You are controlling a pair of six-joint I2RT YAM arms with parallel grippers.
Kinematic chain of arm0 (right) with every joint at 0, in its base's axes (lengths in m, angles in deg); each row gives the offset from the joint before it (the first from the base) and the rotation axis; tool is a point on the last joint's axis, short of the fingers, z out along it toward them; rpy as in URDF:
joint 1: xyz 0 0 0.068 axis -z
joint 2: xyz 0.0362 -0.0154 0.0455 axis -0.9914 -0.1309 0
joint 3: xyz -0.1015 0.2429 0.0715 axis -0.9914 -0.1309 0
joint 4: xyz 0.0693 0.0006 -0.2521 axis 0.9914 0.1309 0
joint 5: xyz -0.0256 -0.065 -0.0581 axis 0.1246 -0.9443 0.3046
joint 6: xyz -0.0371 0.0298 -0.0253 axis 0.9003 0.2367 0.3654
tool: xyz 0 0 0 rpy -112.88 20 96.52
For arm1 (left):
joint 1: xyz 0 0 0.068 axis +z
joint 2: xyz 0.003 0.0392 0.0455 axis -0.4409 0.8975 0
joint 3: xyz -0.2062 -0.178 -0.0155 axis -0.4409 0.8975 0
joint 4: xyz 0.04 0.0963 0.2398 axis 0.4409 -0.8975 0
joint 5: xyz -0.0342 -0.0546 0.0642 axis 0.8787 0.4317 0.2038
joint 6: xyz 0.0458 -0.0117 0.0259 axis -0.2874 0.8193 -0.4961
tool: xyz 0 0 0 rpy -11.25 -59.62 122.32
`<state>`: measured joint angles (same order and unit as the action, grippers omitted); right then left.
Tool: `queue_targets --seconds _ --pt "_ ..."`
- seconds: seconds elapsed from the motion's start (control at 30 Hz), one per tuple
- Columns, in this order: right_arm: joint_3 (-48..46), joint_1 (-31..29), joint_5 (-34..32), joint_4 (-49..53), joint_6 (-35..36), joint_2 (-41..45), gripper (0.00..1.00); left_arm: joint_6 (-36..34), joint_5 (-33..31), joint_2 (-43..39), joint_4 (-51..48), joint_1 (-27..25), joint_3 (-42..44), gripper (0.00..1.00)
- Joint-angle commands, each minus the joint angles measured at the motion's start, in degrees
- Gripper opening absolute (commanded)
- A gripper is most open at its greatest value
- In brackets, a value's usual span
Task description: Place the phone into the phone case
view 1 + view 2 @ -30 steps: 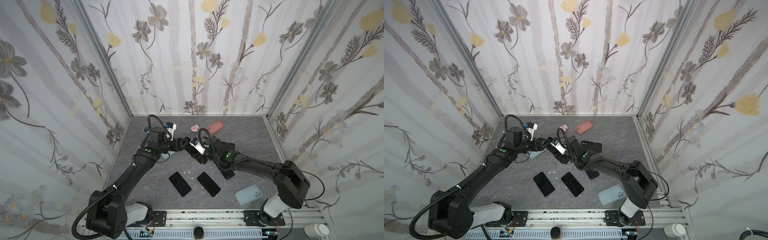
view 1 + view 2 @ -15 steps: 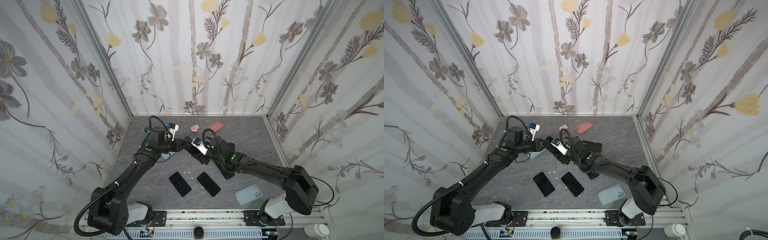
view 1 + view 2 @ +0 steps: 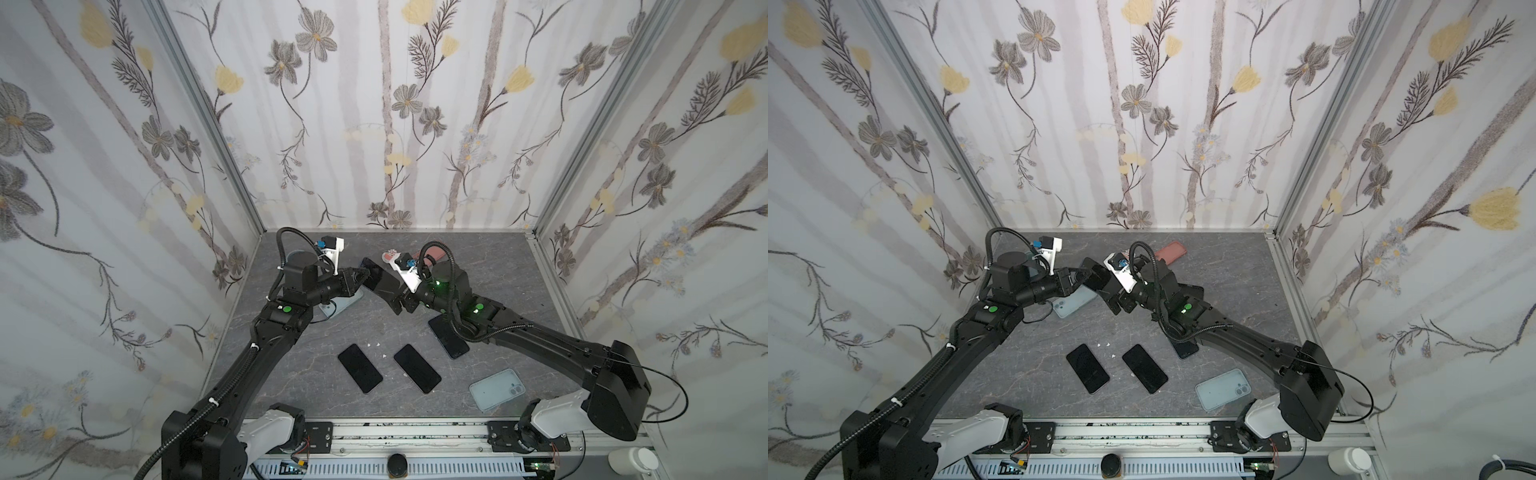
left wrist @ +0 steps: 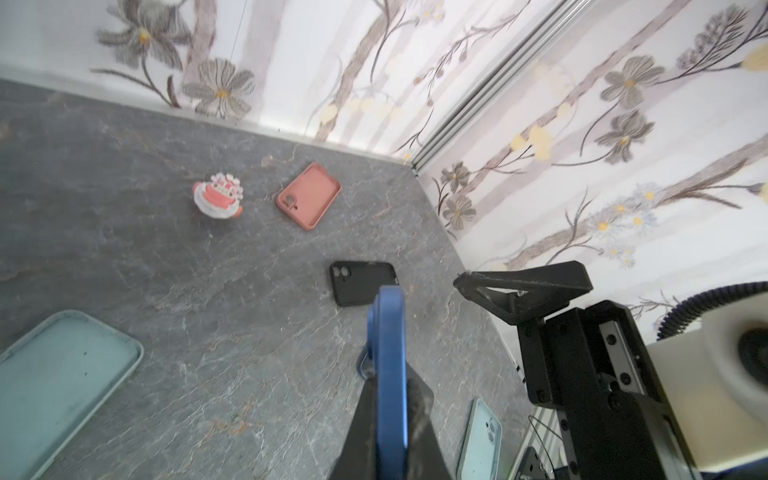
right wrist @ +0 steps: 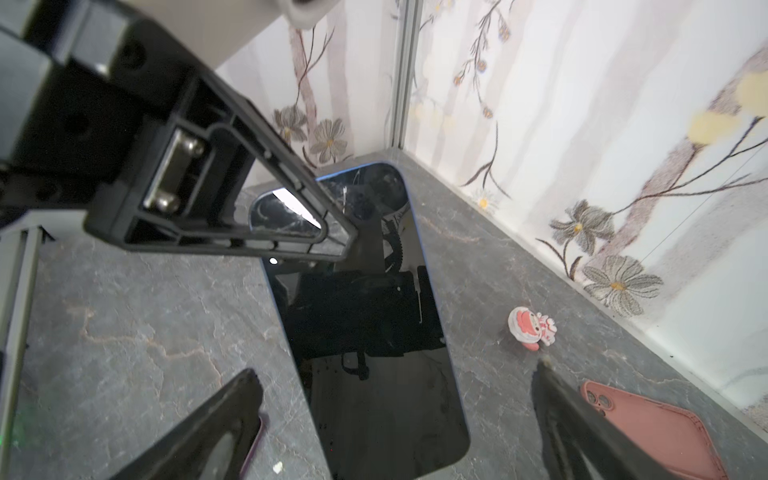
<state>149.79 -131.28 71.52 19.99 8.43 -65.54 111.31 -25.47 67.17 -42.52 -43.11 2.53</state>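
Where right jaws gripped before, phone (image 5: 365, 316) now clamped in left jaws, right spread.

Walls (image 3: 374, 124) papered with a floral print enclose a grey, veined stone-look bench (image 3: 490, 266) on three sides. Aluminium posts (image 3: 210, 120) mark both rear corners.

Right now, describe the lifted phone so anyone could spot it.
On the grey table, look toward the back, left of centre. The left gripper pinches a phone clear of the surface; it alone is raised and blue-rimmed, while the black phones lie flat in front.
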Motion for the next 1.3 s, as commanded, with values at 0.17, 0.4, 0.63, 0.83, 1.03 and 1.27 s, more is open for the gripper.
queue_targets --seconds 0.17,0.4,0.63,0.83,1.03,1.27 --pt "1.02 1.40 -4.87 -5.81 -13.34 9.52 1.00 6.17 -2.62 -2.27 16.68 -0.01 -1.36 0.00" --pt "-1.72 6.76 -4.77 -11.00 -27.28 17.67 1.00 9.79 -2.26 -5.68 28.44 -0.22 0.21 0.00" --pt "-3.66 11.33 4.97 -15.41 -33.32 20.45 0.86 20.12 -0.23 -6.08 46.33 -0.36 3.91 0.00" --pt "-5.52 12.00 14.37 -22.76 -34.23 19.89 0.78 23.00 1.32 -6.06 52.28 -0.54 3.91 0.00" --pt "-5.58 12.00 19.95 -29.14 -36.07 18.59 0.86 24.34 3.00 -6.07 58.70 -0.65 3.93 0.00" --pt "-3.12 11.99 23.20 -28.83 -36.54 16.33 0.74 28.31 2.58 -5.21 67.16 -0.91 4.25 0.00"
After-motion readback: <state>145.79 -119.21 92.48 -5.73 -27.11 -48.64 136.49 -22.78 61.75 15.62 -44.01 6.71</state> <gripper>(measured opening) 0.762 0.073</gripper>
